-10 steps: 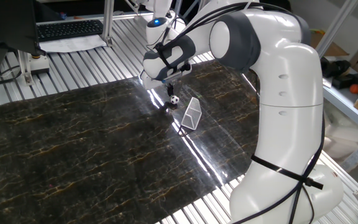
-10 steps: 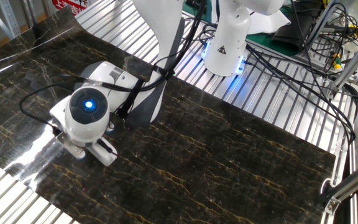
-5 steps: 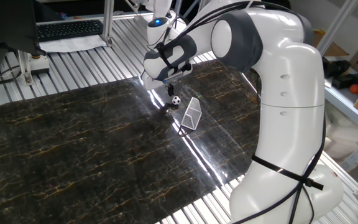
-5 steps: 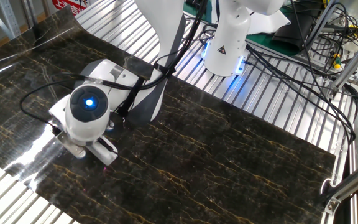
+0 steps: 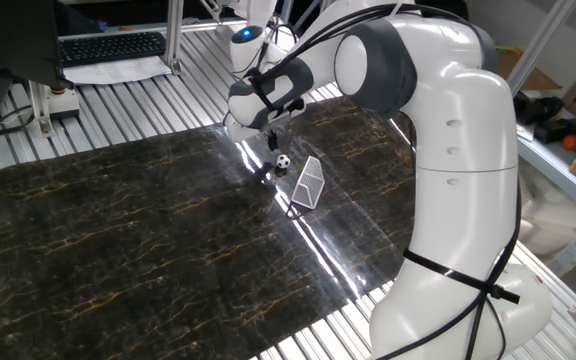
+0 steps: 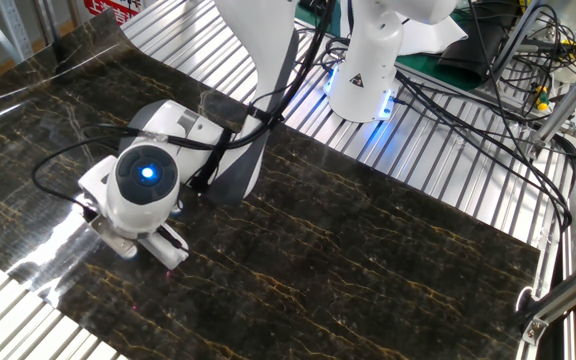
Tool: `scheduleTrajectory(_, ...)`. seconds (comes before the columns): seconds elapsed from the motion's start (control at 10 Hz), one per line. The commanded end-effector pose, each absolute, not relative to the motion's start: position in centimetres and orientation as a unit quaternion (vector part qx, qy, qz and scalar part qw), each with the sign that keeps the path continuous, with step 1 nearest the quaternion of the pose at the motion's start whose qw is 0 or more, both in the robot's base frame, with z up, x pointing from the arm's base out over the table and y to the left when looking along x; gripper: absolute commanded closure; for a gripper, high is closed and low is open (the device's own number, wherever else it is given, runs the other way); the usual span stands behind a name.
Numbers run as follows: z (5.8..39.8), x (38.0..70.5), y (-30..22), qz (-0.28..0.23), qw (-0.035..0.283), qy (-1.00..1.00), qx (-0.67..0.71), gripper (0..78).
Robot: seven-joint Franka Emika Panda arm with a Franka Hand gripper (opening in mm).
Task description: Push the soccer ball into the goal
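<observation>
The soccer ball (image 5: 282, 161), tiny and white with black patches, lies on the dark marble-patterned mat (image 5: 118, 230). It sits just left of the goal (image 5: 309, 183), a small white wedge frame with pale netting, close to its far end. My gripper (image 5: 272, 141) hangs just above and to the left of the ball. Its dark fingers are pressed together and hold nothing. In the other fixed view my gripper (image 6: 171, 250) points down at the mat. The arm's hand hides the ball and the goal there.
The mat lies on a slatted metal table (image 5: 148, 110). A keyboard (image 5: 113, 46) and papers sit at the back left. The arm's white base (image 6: 366, 70) and loose cables (image 6: 488, 120) stand at the far side in the other fixed view.
My gripper has barely moved. The ball and the goal have barely moved.
</observation>
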State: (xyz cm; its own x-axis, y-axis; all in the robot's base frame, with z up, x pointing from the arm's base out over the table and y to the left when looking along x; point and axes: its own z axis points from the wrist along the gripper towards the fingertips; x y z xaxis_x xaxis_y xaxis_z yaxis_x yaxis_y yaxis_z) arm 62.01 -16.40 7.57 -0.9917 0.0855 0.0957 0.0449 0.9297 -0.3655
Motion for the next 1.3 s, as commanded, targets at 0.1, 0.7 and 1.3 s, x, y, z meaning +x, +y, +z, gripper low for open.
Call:
scheduleTrajectory(0.1, 7.5, 60.9, -16.3, 0.186, 0.072, -0.980, -0.025, 76.4)
scheduleTrajectory(0.7, 7.6, 61.6, -16.3, 0.177, 0.075, -0.981, -0.019, 76.4)
scheduleTrajectory(1.3, 7.9, 64.2, -16.7, 0.130, 0.051, -0.980, -0.141, 76.4)
